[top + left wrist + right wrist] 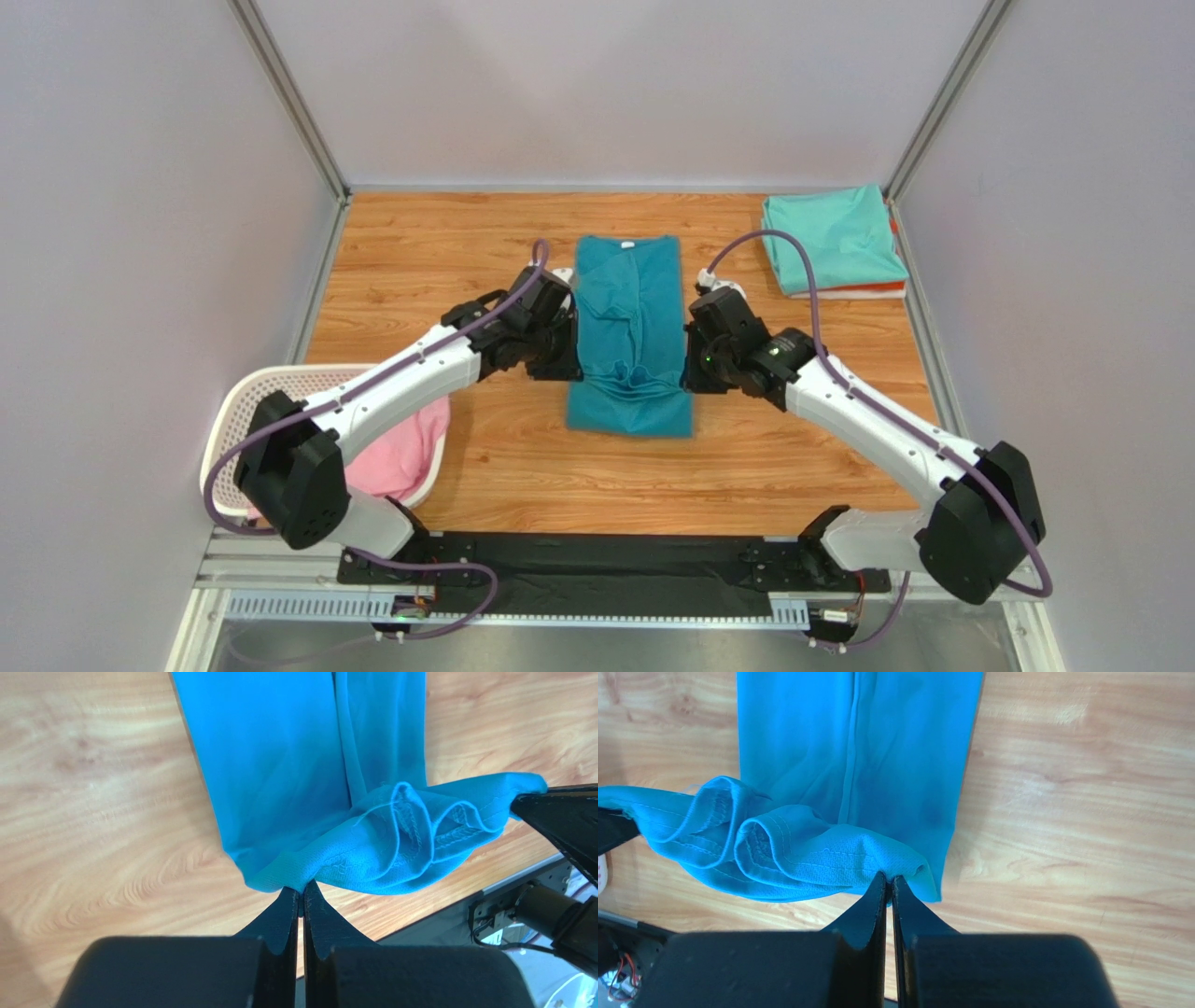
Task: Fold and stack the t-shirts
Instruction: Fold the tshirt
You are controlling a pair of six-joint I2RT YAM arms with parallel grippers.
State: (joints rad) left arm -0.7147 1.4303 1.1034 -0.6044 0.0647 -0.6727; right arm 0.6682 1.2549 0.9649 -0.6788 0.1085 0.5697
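Note:
The deep teal t-shirt (pixel 629 329) lies in a long strip on the middle of the wooden table. My left gripper (pixel 561 367) is shut on its lower left hem corner (pixel 295 875). My right gripper (pixel 692 375) is shut on its lower right hem corner (pixel 896 864). The hem hangs bunched between the two grippers, lifted above the cloth below. A folded mint green t-shirt (pixel 831 238) lies at the far right on an orange one (pixel 884 290), of which only an edge shows. The pink t-shirt (pixel 393 455) sits in the basket.
A white lattice basket (pixel 253 399) stands at the near left beside the left arm. Grey walls close the table on three sides. A black rail (pixel 603 567) runs along the near edge.

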